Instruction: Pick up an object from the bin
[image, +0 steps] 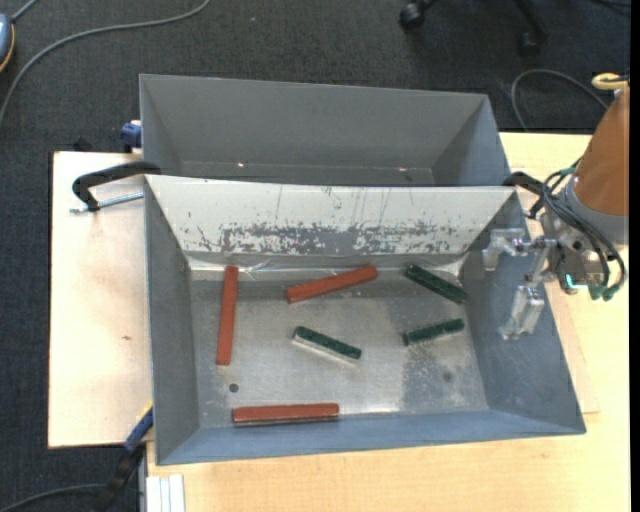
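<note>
My gripper (524, 308) hangs over the sloping right wall of the bin, with nothing seen in it. Nearest to it, on the bin floor to its left, lies a short dark green bar (433, 331), slightly tilted. A second dark green bar (435, 283) lies above that one, near the back right corner. A third green bar (327, 344) rests near the middle of the floor.
A long red bar (331, 284) lies tilted near the back wall. Another red bar (227, 315) lies lengthwise along the left side, and a third (286, 412) lies flat by the front wall. The arm comes in over the right rim.
</note>
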